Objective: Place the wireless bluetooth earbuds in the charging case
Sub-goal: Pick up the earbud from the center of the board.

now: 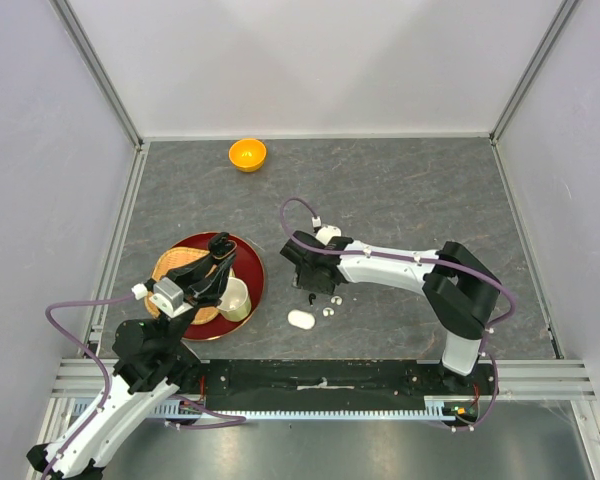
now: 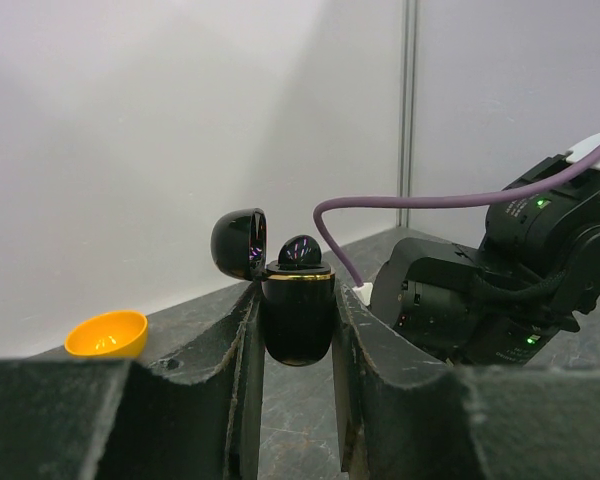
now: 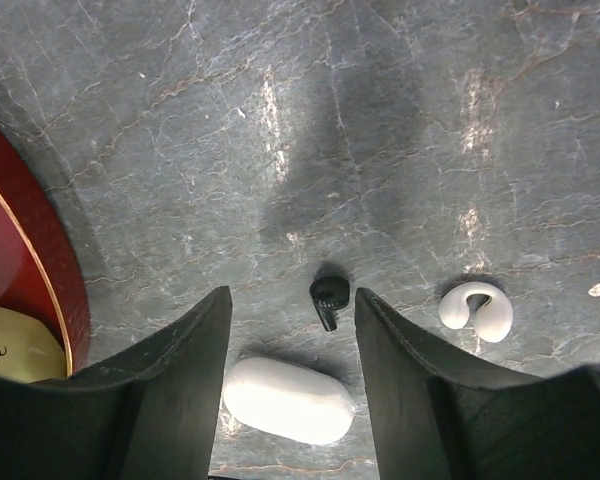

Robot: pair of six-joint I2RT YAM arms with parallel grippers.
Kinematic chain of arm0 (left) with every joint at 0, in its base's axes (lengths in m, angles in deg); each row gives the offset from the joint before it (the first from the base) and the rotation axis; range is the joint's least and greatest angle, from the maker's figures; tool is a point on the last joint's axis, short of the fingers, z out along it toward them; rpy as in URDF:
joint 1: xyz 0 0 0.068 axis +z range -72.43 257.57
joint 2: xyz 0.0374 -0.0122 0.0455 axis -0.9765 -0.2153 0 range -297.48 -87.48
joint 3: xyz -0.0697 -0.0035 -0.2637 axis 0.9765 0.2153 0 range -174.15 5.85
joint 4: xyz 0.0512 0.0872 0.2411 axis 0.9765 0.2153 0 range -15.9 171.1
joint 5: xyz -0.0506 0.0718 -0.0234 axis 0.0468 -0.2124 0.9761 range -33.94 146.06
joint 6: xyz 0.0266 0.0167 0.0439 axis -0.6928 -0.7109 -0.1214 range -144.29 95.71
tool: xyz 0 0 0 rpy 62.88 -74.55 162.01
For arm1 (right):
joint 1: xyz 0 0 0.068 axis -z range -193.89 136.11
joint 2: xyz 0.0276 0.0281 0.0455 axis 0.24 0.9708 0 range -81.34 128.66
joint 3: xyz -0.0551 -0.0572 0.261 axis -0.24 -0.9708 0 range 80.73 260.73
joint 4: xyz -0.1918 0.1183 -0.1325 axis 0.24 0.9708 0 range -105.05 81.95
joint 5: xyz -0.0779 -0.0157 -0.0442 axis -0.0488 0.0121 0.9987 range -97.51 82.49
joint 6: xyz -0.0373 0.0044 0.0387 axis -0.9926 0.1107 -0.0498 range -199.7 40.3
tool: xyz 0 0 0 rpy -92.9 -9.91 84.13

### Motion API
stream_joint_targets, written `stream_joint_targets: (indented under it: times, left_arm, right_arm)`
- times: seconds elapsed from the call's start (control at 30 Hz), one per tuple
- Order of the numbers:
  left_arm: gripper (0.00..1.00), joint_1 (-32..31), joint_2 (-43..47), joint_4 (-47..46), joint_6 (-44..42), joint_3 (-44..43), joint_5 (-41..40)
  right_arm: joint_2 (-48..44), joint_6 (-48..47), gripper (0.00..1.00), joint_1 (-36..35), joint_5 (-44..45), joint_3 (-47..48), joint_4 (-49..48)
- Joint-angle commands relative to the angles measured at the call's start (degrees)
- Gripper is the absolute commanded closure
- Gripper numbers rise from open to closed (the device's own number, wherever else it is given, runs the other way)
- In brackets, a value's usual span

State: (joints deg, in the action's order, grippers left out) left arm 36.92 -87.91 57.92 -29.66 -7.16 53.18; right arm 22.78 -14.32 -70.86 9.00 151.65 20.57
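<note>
**A:** Where do things stand?

**B:** The left gripper (image 2: 296, 335) is clamped on the black charging case (image 2: 298, 300), holding it upright above the red plate (image 1: 255, 262) with its lid (image 2: 240, 243) flipped back. A dark dome shows in its mouth, and I take that for a bud already seated. The right gripper (image 3: 292, 305) hangs open over the worktop (image 1: 410, 200), its jaws either side of a black earbud (image 3: 328, 294) and touching nothing.

**A:** So what worries you?

**B:** The bud lies off-centre, nearer the finger (image 3: 410, 380) on the wrist view's right. That finger would probably meet it first and flick or spin it away. It's tiny and rounded, so it could also twist in the grip and reach the case with its stem pointing wrong.

**A:** And the neighbours?

**B:** The white case (image 3: 288, 400) lies just beside the bud, below it in that view, and a low approach could shove it. The white earbud (image 3: 477, 310) sits outside the jaws.

**A:** The case end?

**B:** It's a glossy shell, pinched at its sides. A push from above could pivot it or knock the lid shut.
</note>
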Motion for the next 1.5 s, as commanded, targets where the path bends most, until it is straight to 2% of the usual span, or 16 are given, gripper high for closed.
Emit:
stream_joint_targets:
  times: [0.0,0.5,1.1,1.47]
  left_arm:
    - [0.98,-0.1,3.2,-1.3,1.4,-1.2,-0.6]
    - [0.98,-0.1,3.2,-1.9,1.2,-1.4,-0.3]
    - [0.98,-0.1,3.2,-1.9,1.9,-1.2,0.0]
    - [0.98,-0.1,3.1,-1.9,1.7,-1.1,-0.2]
  right_arm:
    - [1.2,3.4,0.41,-0.6,0.5,1.6,1.1]
    - [2.7,5.2,0.46,-0.6,0.3,0.4,1.1]
    - [3.7,4.8,0.48,-0.7,-0.7,-0.4,1.1]
    - [4.3,4.5,0.54,-0.7,-0.6,-0.6,1.1]
